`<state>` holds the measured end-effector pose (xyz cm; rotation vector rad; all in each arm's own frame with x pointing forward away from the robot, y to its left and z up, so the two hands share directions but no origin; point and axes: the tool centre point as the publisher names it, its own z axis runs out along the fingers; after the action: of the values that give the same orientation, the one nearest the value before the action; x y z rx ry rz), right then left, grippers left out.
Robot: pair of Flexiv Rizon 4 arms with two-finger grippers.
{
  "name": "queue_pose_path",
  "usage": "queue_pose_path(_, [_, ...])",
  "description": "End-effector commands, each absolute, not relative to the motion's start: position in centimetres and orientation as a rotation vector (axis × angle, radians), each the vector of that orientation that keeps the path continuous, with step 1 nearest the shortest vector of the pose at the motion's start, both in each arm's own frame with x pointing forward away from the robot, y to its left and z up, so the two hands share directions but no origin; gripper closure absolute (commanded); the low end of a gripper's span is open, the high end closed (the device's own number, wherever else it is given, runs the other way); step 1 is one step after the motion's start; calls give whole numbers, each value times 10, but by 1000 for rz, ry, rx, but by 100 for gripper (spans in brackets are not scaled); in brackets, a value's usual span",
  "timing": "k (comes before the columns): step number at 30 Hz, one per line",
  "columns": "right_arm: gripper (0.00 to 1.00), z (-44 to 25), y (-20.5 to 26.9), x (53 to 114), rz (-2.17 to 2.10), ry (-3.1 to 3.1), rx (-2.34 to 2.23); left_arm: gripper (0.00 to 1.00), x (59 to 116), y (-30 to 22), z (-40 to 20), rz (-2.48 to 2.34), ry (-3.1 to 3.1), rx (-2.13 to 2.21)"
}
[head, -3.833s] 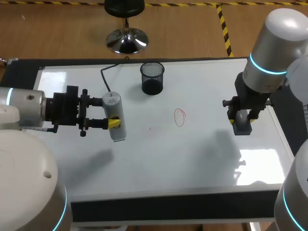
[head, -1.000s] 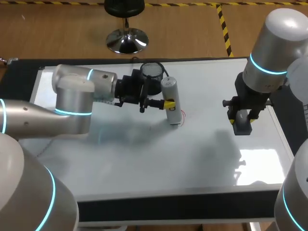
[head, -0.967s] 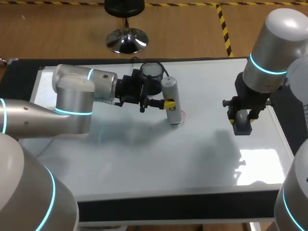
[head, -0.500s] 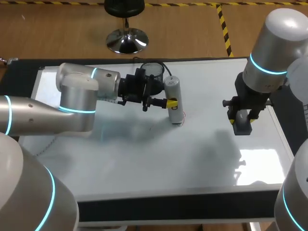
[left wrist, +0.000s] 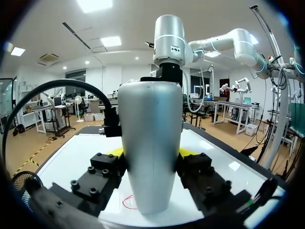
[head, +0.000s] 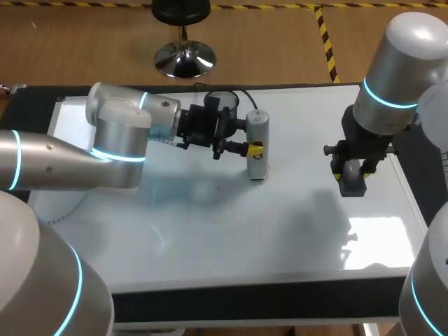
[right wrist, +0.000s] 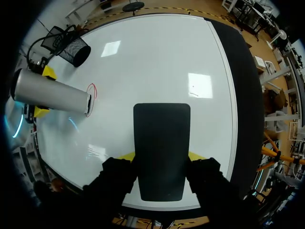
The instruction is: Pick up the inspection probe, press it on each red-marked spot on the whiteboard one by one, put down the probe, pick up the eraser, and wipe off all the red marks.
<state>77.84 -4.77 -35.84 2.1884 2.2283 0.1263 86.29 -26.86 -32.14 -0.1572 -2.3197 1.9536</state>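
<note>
Silver cylindrical inspection probe (head: 257, 131) was held upright in the left tool (head: 256, 149), whose two yellow-tipped fingers (left wrist: 116, 152) pressed against its body from opposite sides, about halfway up its length. The left arm entered from the left side and reached across the white rectangular whiteboard (head: 280, 231), which lay flat on the black counter (head: 245, 302). The probe stood near the middle of the whiteboard, with its lower end at the red oval mark (left wrist: 127, 202). In the left wrist view the mark showed just under and beside that lower end, and in the right wrist view the end face sat just beside the mark. Whether the probe actually touched the board surface could not be determined. A black wire-mesh cup (right wrist: 76, 47) stood near the far edge of the whiteboard, behind the left tool and partly hidden by it in the head view. A black cable (head: 243, 95) curved away from the upper end of the probe, past the cup. The right tool (head: 350, 171) was positioned over the right part of the whiteboard, well apart from the probe. It was closed on a dark grey rectangular eraser (head: 353, 184), with one finger on each long side. Contact between the eraser and the board could not be confirmed.
</note>
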Motion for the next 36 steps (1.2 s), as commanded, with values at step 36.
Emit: queue_pose_path(36, [100,-358,-48,778,129,2230,2187,100,845,-261,-358,1915,-2382,-110])
